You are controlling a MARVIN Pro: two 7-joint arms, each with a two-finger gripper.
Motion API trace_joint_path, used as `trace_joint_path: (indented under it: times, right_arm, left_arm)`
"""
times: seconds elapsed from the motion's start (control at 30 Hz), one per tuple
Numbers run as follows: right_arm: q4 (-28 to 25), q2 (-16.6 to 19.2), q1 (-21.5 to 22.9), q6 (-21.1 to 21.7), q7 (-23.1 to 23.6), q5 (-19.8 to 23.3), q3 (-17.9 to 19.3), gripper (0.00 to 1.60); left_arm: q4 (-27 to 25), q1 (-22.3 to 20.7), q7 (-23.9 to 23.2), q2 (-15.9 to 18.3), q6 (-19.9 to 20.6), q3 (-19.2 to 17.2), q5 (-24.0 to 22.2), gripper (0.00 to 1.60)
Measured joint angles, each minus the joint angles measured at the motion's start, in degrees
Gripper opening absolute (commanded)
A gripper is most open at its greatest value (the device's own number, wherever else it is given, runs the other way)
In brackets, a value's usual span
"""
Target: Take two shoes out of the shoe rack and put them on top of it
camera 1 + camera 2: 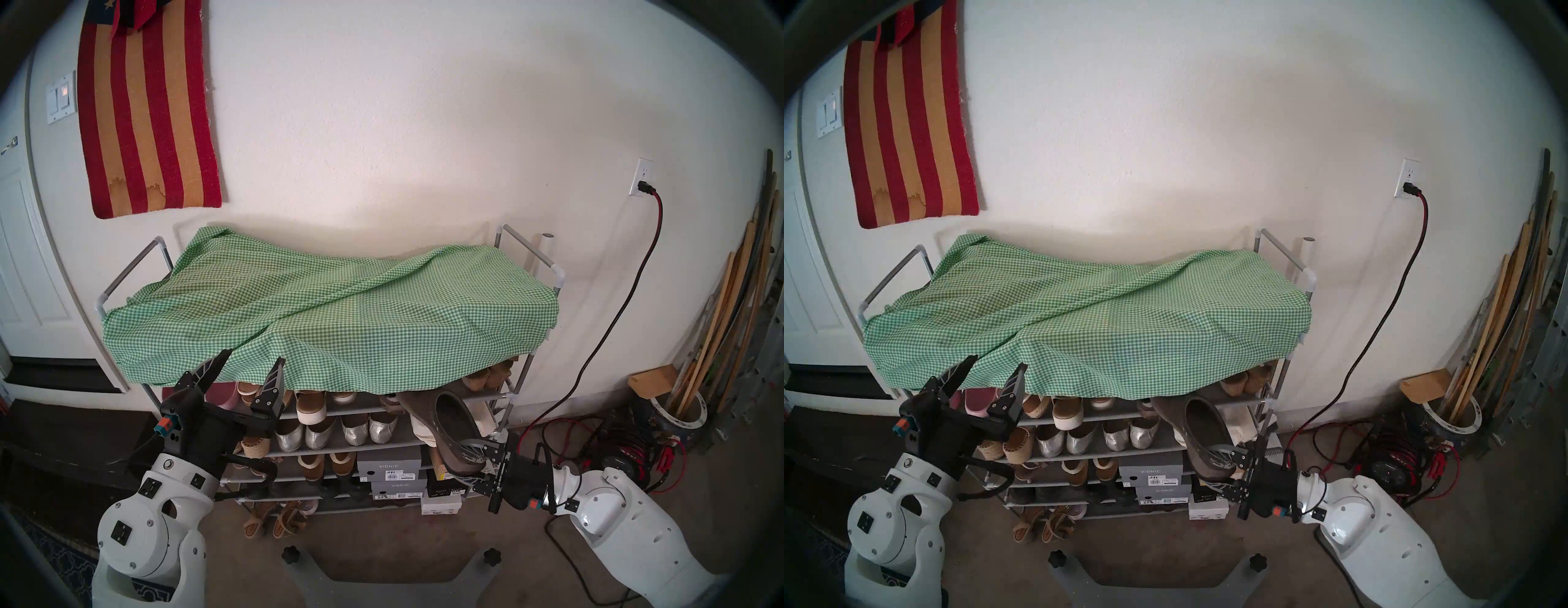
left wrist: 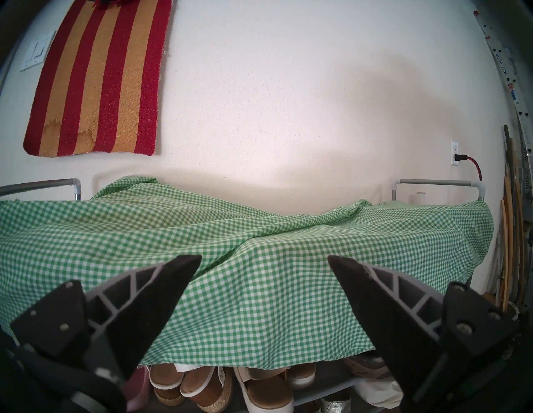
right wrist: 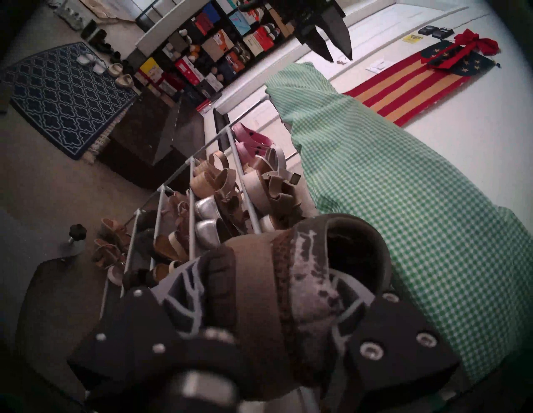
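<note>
One clog is pinched at its scuffed heel by the right gripper, in the air just in front of the right end of the rack, below the cloth edge; its toe points up and left toward the upper shelf; a second clog I cannot find for sure; the left gripper hangs with fingers spread wide near the left front of the cloth, holding nothing; silver flats stand on a middle shelf.

One brown clog, four silver flats, perhaps five shoeboxes.
</note>
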Motion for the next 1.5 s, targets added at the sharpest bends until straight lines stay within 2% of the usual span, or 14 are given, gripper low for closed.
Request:
trace_joint_path:
  times: [0.5,0.7,1.23,1.5]
  right_arm:
    - [-10.61,9.48,-8.74,-1.76,5.91,7.18,2.07,0.0]
    - [-13.69,14.28,-10.76,-1.85,9.03,12.34,2.52,0.0]
    - [-20.89,22.99,-10.87,-1.94,10.38,20.6,4.81,0.0]
    - [-21.17,22.68,-7.5,-1.96,9.24,21.51,5.92,0.0]
  left_arm:
    - [0.0,0.0,0.0,0.01,0.0,0.01,0.0,1.6]
    - [0.0,0.0,0.01,0.01,-0.01,0.01,0.0,1.6]
    - [0.0,0.0,0.02,0.02,-0.01,0.0,-0.01,1.6]
    - [0.0,0.0,0.02,0.03,-0.01,0.0,-0.01,1.6]
